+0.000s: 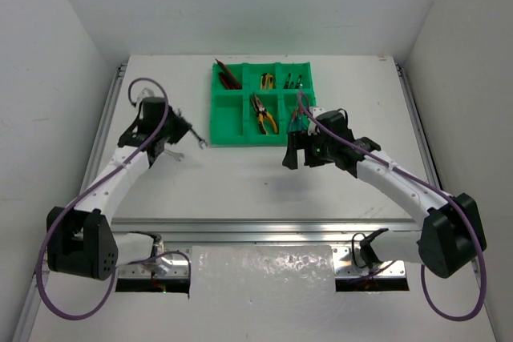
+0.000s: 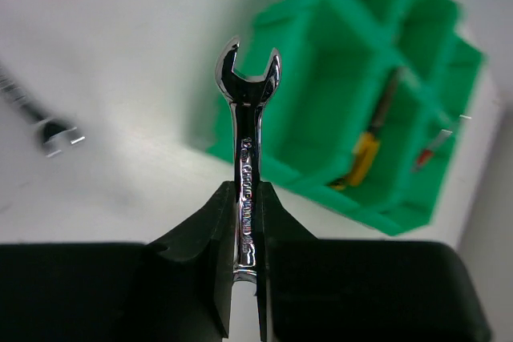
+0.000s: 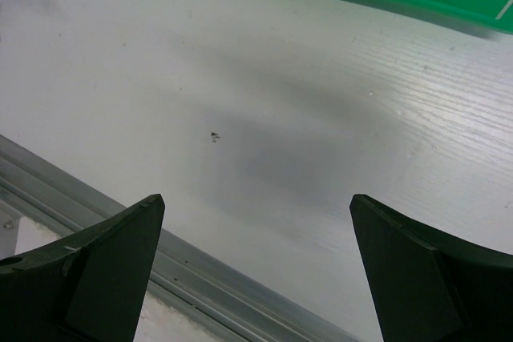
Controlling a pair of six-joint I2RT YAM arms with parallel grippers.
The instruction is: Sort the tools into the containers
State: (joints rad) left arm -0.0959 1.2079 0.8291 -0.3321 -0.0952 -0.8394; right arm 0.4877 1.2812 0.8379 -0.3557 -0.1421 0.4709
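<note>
Wrench (image 2: 247,130) in left gripper (image 2: 246,198): stamped lettering, apparently CHROME VANADIUM.

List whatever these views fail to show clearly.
- Left wrist: wrench tail end hidden inside left hand; engraving too blurred to read.
- Left wrist: second tool blurred, cut by left edge.
- Top: tray's near-right compartment partly covered by right arm.
- Right wrist: tray contents cut off by top edge.

Bright green tray (image 1: 228,122); mirror-silver wrench (image 2: 247,190) with stamped lettering. Yellow-handled pliers (image 1: 264,116). White table (image 3: 280,102), faintly wood-grained.
</note>
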